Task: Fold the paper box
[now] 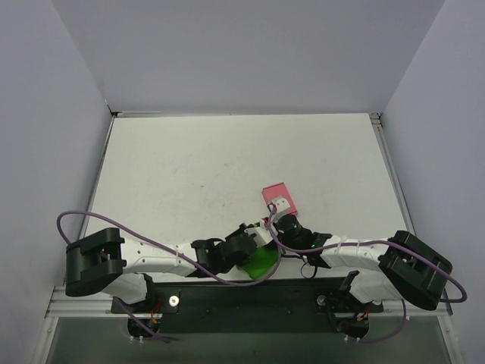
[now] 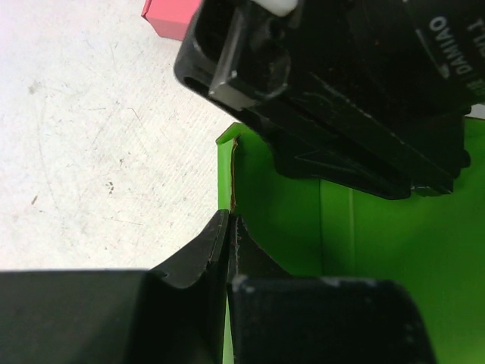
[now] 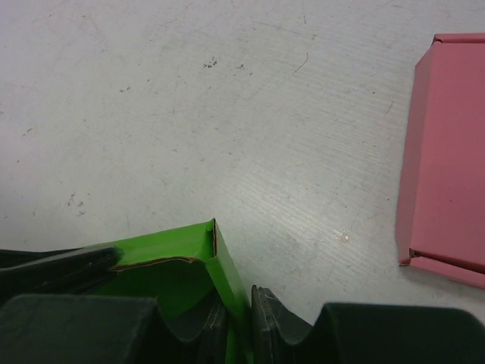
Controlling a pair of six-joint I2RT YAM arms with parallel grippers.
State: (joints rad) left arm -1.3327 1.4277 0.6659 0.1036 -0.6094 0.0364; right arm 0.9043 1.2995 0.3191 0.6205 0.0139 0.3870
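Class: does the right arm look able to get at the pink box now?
Probably yes: bare table separates the right pincer from the pink box, though it grips the green box.

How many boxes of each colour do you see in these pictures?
green box: 1
pink box: 1
Total: 2

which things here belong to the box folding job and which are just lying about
job: bright green thin-card paper box; left hand, pinching one wall; right hand, closed on the adjoining wall
lying about: flat pink rectangular card box, apart from the green one
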